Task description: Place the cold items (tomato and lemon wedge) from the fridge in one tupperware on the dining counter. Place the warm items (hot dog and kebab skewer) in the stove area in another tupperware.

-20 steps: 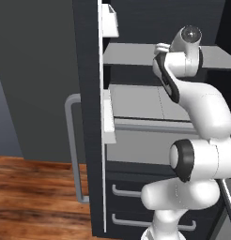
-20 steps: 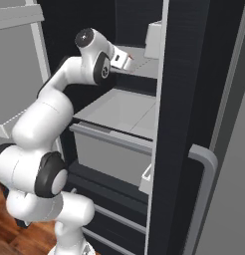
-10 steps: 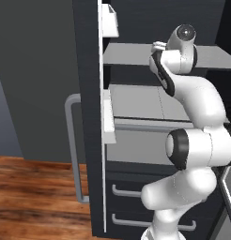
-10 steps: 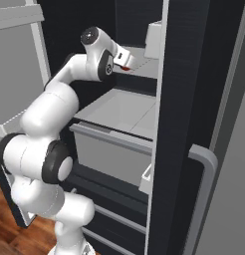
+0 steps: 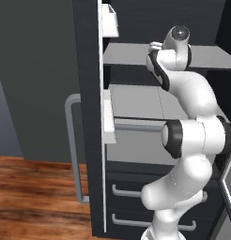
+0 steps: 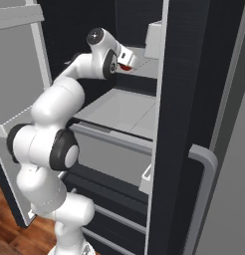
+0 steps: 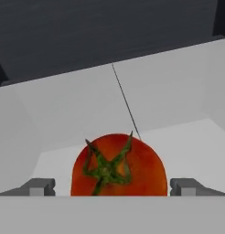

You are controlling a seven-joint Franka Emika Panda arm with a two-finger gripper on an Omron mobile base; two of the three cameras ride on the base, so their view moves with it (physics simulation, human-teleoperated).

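The tomato [image 7: 119, 167] is bright red with a green star-shaped stem. It sits on a light grey shelf inside the fridge [image 5: 87, 70]. My gripper [image 7: 112, 187] is open, one fingertip on each side of the tomato, with a small gap on the left. In the right base view the arm reaches into the upper fridge shelf, and a patch of the red tomato [image 6: 125, 66] shows at the hand. The lemon wedge, hot dog, kebab skewer and tupperwares are out of view.
The open fridge doors stand on both sides of the arm, with a grey bar handle [image 5: 73, 140] at the left and another handle [image 6: 206, 164] at the right. A pale drawer [image 6: 119, 112] sits below the shelf. Small door bins [image 5: 109, 21] jut inward. Wooden floor [image 5: 37, 197] lies below.
The arm has stretched deeper into the fridge toward the upper shelf, and the hand has come up to the tomato, whose red now shows at the gripper.
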